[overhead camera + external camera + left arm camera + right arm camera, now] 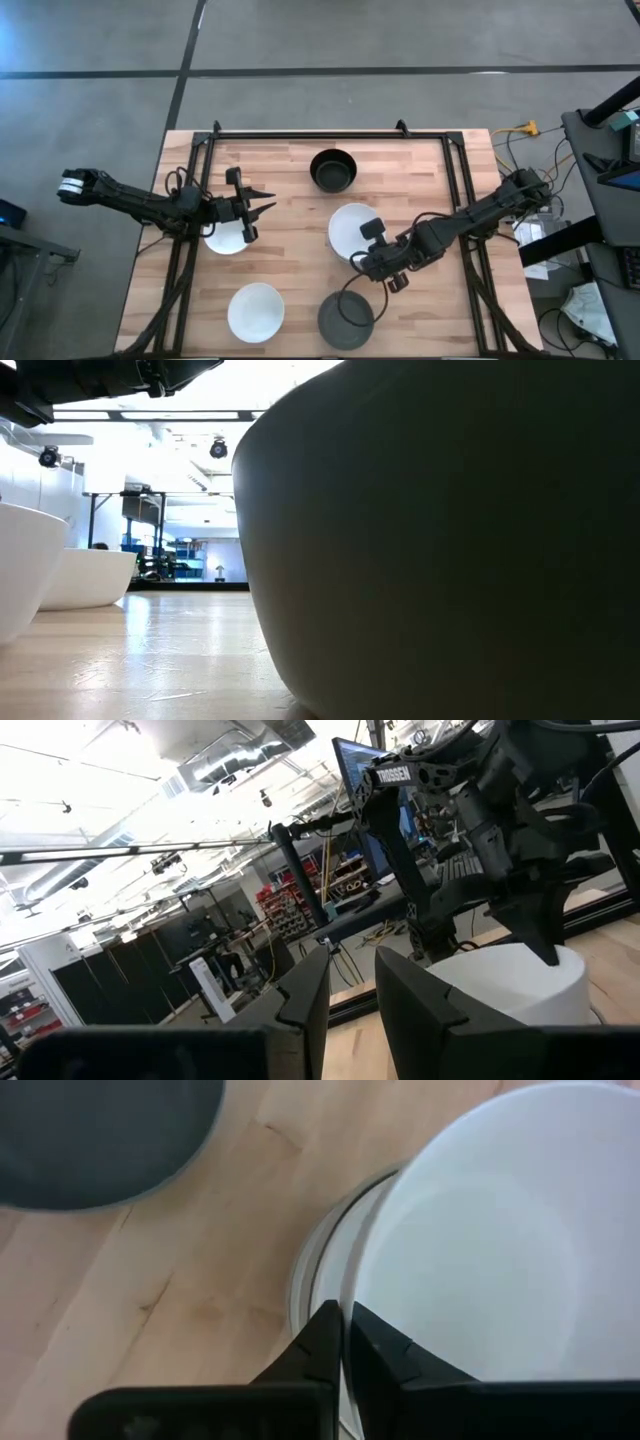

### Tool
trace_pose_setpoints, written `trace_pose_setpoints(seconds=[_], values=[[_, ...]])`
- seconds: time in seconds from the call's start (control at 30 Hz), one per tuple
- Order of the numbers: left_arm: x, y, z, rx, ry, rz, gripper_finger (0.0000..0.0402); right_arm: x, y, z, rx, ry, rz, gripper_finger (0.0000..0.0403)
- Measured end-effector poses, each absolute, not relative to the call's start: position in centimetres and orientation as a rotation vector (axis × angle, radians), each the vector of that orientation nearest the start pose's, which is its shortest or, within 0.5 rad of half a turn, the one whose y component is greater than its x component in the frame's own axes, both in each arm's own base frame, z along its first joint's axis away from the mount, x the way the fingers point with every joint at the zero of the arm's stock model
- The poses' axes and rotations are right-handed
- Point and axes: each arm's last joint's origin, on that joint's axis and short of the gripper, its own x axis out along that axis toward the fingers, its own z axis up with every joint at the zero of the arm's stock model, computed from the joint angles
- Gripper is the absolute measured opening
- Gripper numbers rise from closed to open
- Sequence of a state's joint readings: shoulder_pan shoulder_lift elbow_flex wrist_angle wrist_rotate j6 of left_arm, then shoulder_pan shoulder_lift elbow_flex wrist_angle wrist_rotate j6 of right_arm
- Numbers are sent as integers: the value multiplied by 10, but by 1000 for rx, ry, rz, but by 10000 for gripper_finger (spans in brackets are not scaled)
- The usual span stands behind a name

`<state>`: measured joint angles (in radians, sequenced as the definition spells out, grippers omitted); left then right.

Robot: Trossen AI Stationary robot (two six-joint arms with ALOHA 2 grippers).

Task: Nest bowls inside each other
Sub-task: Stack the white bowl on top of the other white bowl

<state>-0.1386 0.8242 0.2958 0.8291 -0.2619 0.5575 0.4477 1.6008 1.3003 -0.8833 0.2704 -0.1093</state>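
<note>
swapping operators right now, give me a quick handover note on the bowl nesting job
Right gripper: jaws shut on the rim of a white bowl, held over the white stack mid-table; another rim shows beneath it.
Left gripper: nearly shut, holding nothing, above the left white bowl.
Elsewhere: black bowl at the far edge, white bowl near left, dark grey bowl near centre.
Done: some white bowls already nested at centre; count unclear.
Left: seat the held bowl, then gather the other four into the stack.
</note>
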Motion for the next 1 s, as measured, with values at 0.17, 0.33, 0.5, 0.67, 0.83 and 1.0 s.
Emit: trace_pose_setpoints(seconds=[0.17, 0.33, 0.5, 0.67, 0.83, 1.0], values=[[173, -17, 254, 493, -252, 201, 70, 292, 131, 256, -529, 1125, 198, 10], [173, -17, 254, 493, -252, 201, 70, 296, 133, 243, -546, 1171, 199, 9], [173, -17, 254, 493, -251, 201, 70, 296, 133, 240, -557, 1185, 203, 9], [173, -17, 253, 493, -250, 200, 70, 296, 132, 240, -546, 1188, 205, 10], [173, -17, 253, 493, -250, 200, 70, 298, 128, 239, -489, 1201, 188, 33], [173, -17, 253, 493, -250, 200, 70, 299, 122, 238, -462, 1215, 167, 62]])
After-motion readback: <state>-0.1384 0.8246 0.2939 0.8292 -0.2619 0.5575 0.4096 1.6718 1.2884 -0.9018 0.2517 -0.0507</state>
